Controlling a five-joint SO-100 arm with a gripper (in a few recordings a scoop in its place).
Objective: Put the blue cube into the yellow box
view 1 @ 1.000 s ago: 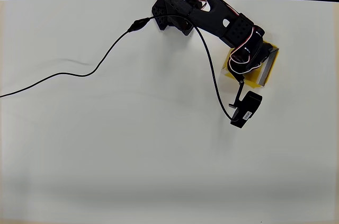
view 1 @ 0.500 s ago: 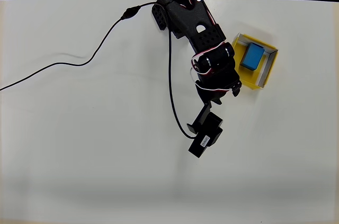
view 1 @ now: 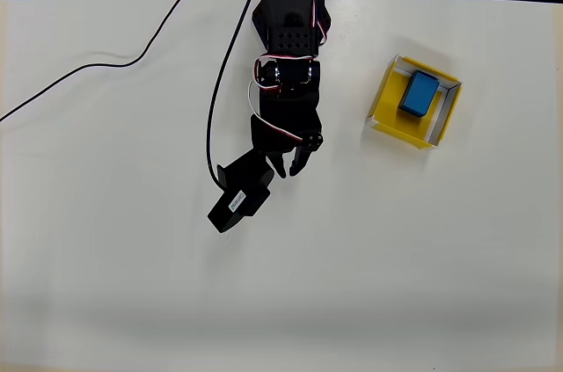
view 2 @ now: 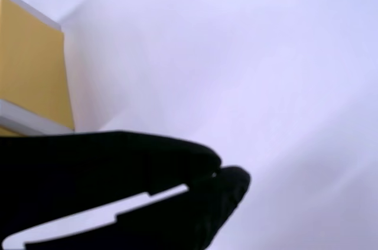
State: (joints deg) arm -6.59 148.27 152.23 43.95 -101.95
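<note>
We saw the blue cube [view 1: 419,93] sitting inside the yellow box [view 1: 384,108], toward the box's 1 o'clock side, long axis roughly parallel to the box walls. Box sat at about 2 o'clock on the white tabletop [view 1: 422,249] in the overhead view, same spot as half a second before.

The arm had swung away: a second ago it covered the box, half a second ago it hung just beside the box's 8 o'clock corner, and now it pointed straight toward 6 o'clock from its base, well apart from the box. The claw [view 1: 295,161] was empty over bare tabletop near picture centre, with the wrist camera block [view 1: 237,200] at its 7 o'clock. The black cable [view 1: 106,69] had shifted too, trailing off toward 9 o'clock.

In the wrist view the claw [view 2: 215,173] read as pressed together: tips met, only a thin slit of light farther back between the fingers [view 2: 118,155]. The yellow box [view 2: 32,70] showed at 10 o'clock in that view, blurred.
</note>
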